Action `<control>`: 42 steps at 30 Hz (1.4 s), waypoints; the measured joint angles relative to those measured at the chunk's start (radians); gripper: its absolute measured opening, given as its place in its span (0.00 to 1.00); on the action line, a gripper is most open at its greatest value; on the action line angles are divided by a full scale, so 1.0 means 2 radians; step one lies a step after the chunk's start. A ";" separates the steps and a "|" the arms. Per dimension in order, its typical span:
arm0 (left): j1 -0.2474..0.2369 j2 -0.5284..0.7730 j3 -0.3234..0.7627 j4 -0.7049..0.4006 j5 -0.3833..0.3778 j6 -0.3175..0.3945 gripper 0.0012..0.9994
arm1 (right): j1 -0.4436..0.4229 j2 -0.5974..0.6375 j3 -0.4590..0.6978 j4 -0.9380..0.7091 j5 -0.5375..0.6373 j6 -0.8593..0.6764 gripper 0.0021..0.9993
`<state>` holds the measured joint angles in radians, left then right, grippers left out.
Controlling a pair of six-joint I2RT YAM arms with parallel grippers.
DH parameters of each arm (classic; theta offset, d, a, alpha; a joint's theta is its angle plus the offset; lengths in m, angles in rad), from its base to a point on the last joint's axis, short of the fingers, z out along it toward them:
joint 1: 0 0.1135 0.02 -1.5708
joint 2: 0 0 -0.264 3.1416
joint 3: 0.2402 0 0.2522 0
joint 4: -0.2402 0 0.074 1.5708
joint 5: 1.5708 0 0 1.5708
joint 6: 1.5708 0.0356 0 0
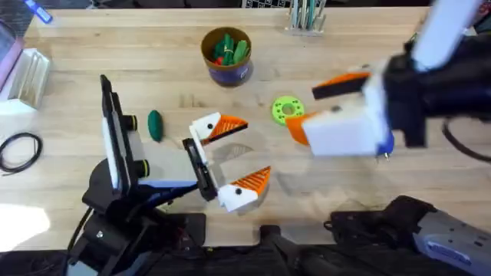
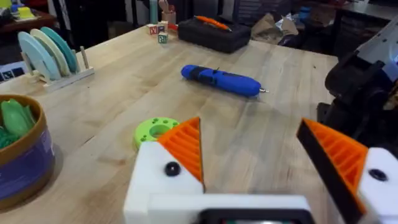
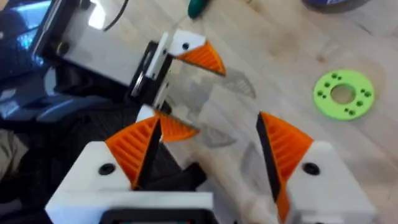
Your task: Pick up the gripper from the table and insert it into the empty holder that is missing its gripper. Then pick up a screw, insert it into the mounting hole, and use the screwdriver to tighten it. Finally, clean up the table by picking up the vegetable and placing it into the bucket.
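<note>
Both claws, left claw [image 1: 229,157] and right claw [image 3: 205,155], are spread wide and hold nothing, while the vegetable [image 1: 155,124] waits on the worktop [image 1: 345,46], well short of the bucket [image 1: 226,55].

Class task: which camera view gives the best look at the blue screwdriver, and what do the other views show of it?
The left wrist view: the screwdriver lies whole on the table, metal tip visible. In the overhead view only a blue end and tip peek out beneath the right gripper. I cannot find it in the right wrist view.
</note>
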<state>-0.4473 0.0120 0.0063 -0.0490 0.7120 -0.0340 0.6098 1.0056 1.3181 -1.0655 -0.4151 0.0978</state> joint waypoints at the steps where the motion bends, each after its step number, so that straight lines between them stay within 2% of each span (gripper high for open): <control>1: 0.000 0.000 0.000 0.000 0.000 0.000 0.93 | 0.000 -0.012 -0.005 -0.007 -0.003 -0.001 0.92; 5: 0.000 0.000 0.000 0.000 -0.005 0.001 0.76 | 0.000 -0.036 -0.017 -0.051 -0.014 -0.017 0.92; 7: 0.000 0.000 0.000 0.000 -0.009 0.001 0.64 | 0.000 -0.034 -0.021 -0.064 -0.018 -0.024 0.93; 9: 0.000 0.000 0.000 0.000 -0.013 0.002 0.39 | 0.000 -0.030 -0.023 -0.070 -0.018 -0.027 0.93; 11: 0.000 0.000 0.000 0.000 -0.014 0.003 0.20 | 0.000 -0.028 -0.024 -0.071 -0.019 -0.030 0.93; 14: 0.000 0.000 0.000 0.000 -0.014 0.005 0.02 | 0.000 -0.028 -0.024 -0.071 -0.020 -0.033 0.93; 22: 0.000 0.000 0.000 0.000 -0.014 0.004 0.01 | 0.000 -0.028 -0.024 -0.072 -0.009 -0.033 0.93; 25: 0.000 0.000 0.000 0.000 -0.014 0.004 0.01 | -0.001 -0.027 -0.026 -0.072 0.028 -0.019 0.93; 27: 0.000 0.000 0.000 0.000 -0.014 0.004 0.01 | -0.007 -0.022 -0.031 -0.071 0.055 -0.012 0.98; 29: 0.000 0.000 0.000 0.000 -0.015 0.004 0.01 | -0.021 -0.012 -0.038 -0.071 0.084 -0.008 0.99; 35: 0.000 0.000 0.000 0.000 -0.017 0.004 0.01 | -0.104 0.049 -0.046 -0.064 0.185 -0.002 0.99; 42: 0.000 0.000 0.000 0.000 -0.018 0.004 0.01 | -0.220 0.121 -0.047 -0.029 0.253 0.000 0.99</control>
<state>-0.4473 0.0116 0.0063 -0.0486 0.6765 -0.0257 0.1707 1.2470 1.2250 -1.1226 0.0914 0.0971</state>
